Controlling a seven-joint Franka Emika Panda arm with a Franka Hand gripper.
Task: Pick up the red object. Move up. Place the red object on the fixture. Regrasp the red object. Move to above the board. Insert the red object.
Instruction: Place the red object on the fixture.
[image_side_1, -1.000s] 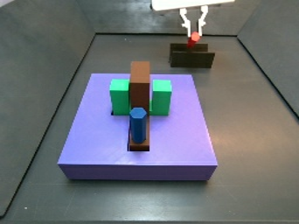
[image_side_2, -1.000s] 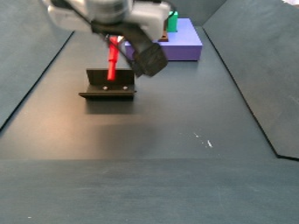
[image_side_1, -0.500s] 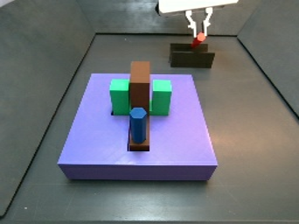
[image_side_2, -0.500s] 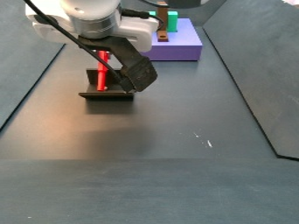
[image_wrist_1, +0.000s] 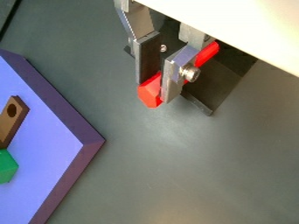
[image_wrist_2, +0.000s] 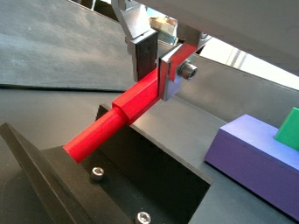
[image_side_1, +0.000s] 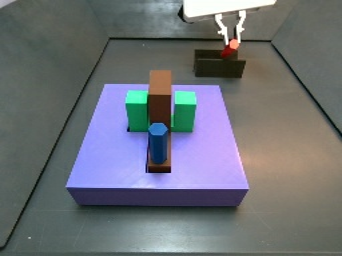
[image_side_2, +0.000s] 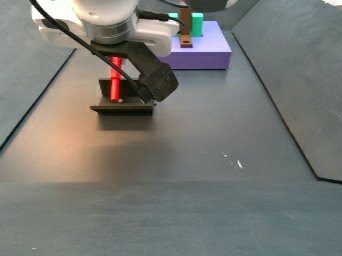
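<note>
Wrist view: the gripper (image_wrist_1: 160, 68) has its silver plate fingers (image_wrist_1: 177, 72) closed on the red object (image_wrist_1: 153, 89), the peg clamped between them with one end sticking out toward the camera and the other end running back behind the plates. A dark part of the fixture (image_wrist_1: 222, 87) shows just beyond the fingers. The corner of the lavender board (image_wrist_1: 49, 149) fills the side of the frame, with a brown recessed piece (image_wrist_1: 10, 118) and a bit of green block (image_wrist_1: 6, 164) on it.

Wrist view: the gripper (image_wrist_2: 163, 68) pinches the red object (image_wrist_2: 121, 118) near its far end; the peg slants down and its free end meets the notched top of the fixture (image_wrist_2: 105, 188). Two screws show on the fixture face. Board corner (image_wrist_2: 260, 158) with a green block (image_wrist_2: 288, 128) lies off to the side, apart from the fixture.

Side view: gripper (image_side_1: 230, 34) sits at the far end of the floor, directly over the fixture (image_side_1: 219, 66), with the red object (image_side_1: 231, 45) between its fingers, lower tip at the fixture top. Board (image_side_1: 160, 152) is well apart, nearer the camera. It carries two green blocks (image_side_1: 182, 109), the tall brown upright (image_side_1: 160, 95) and the blue peg (image_side_1: 158, 143) standing in its slot.

Side view: red object (image_side_2: 118, 79) stands near upright over the fixture (image_side_2: 123, 104), partly hidden by the gripper body (image_side_2: 144, 70). Fingertips are not visible here. Board (image_side_2: 203, 49) is in the background.
</note>
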